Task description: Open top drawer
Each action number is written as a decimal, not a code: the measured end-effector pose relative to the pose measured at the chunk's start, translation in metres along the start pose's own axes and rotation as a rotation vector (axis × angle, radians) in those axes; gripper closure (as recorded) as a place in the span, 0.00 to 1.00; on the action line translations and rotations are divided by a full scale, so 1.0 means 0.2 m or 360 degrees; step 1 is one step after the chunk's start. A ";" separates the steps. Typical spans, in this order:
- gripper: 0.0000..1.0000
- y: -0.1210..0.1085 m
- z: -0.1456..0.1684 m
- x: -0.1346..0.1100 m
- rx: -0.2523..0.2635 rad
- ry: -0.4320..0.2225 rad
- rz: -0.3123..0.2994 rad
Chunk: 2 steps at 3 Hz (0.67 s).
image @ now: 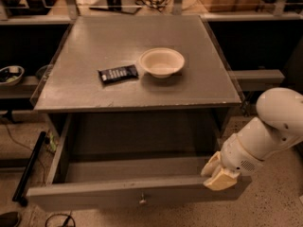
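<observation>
I see the top drawer [118, 193] standing well out along the bottom of the frame, with the gripper [217, 173] at the right end of its front, lower right, likely placed to drag it, though I cannot tell whether the claw is wide or closed.

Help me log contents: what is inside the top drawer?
The drawer shows only bare grey floor and walls. Its rear, under the tabletop, is in shadow, and the front wall hides the nearest strip. The gripper sits at its front right corner.
</observation>
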<state>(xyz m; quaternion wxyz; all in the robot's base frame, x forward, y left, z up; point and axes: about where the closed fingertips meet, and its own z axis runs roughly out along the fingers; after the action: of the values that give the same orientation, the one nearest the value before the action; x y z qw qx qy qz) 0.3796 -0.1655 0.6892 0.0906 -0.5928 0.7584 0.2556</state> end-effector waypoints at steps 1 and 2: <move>1.00 0.12 -0.10 0.01 0.0058 -0.0027 -0.0019; 1.00 0.12 -0.10 0.01 0.0059 -0.0027 -0.0019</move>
<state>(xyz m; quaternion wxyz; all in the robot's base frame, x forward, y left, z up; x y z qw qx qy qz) 0.3588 -0.1727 0.7116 0.1094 -0.5933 0.7586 0.2459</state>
